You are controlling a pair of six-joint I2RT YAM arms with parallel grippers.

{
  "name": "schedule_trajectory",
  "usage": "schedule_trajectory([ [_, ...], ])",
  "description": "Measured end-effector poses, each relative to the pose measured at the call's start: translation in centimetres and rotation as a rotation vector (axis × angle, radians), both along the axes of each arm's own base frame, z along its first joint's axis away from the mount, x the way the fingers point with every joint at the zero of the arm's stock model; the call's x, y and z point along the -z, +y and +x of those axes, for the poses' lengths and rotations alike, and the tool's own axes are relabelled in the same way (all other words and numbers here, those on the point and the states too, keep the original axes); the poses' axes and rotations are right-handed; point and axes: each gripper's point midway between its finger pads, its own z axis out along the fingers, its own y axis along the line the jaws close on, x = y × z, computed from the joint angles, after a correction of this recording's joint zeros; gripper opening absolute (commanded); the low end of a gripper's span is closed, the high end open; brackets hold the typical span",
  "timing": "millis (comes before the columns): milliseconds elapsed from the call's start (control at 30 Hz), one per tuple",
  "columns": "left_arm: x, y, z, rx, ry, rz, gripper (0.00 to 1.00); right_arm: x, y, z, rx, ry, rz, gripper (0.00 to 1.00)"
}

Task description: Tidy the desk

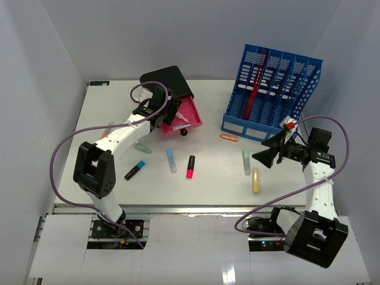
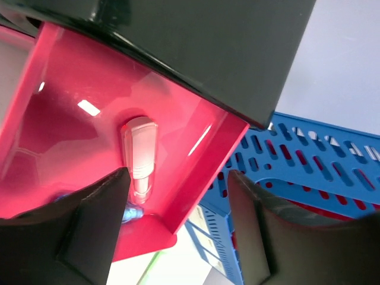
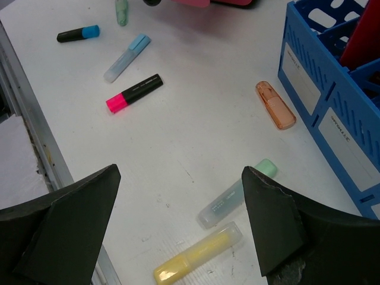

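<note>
My right gripper (image 3: 178, 231) hangs with its jaws spread wide and empty over the large flat white desk (image 1: 214, 178), whose metal rail runs at six o'clock by my bases. Just under it lie a translucent yellow highlighter (image 3: 199, 260) and a pale green highlighter (image 3: 237, 193). Toward ten o'clock in that wrist view rest a black marker with a pink cap (image 3: 134, 94) and a pale blue highlighter (image 3: 127, 57). A small orange highlighter (image 3: 275, 105) lies near the blue slotted plastic file rack (image 1: 273, 95) at one o'clock. Farther off, at eleven o'clock, my left gripper (image 2: 178, 225), likewise open and holding nothing, sits at the open pink drawer (image 2: 65, 113) of the black drawer unit (image 1: 166, 78), where a pale pink highlighter (image 2: 140, 155) lies inside.
</note>
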Motion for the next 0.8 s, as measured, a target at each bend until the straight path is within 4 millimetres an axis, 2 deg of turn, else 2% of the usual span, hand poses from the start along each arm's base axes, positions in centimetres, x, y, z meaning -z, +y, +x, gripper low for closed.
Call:
schedule_trajectory([
  [133, 0.0, 0.1, -0.6, 0.016, -0.003, -0.001, 0.79, 0.7, 1.6, -0.9, -0.092, -0.019, -0.025, 0.9],
  [267, -0.9, 0.1, -1.5, 0.07, -0.031, 0.012, 0.79, 1.9, 4.4, -2.4, -0.268, -0.123, -0.138, 0.94],
  [367, -2.7, 0.2, -3.3, 0.161, -0.112, 0.035, 0.86, 3.3, 6.3, -3.1, -0.412, -0.265, -0.296, 0.95],
  [433, -4.7, 0.5, -5.2, 0.259, -0.216, 0.07, 0.95, 4.4, 7.1, -3.1, -0.482, -0.34, -0.394, 0.9],
  [533, -7.9, 1.8, -9.7, 0.4, -0.41, 0.136, 0.98, 6.4, 7.3, -1.2, -0.535, -0.368, -0.518, 0.84],
  [667, -11.9, 4.9, -16.0, 0.485, -0.663, 0.244, 0.98, 9.2, 6.9, 3.8, -0.561, -0.325, -0.647, 0.81],
  [800, -13.5, 7.7, -20.1, 0.485, -0.808, 0.35, 0.98, 10.5, 6.7, 7.7, -0.559, -0.324, -0.744, 0.8],
])
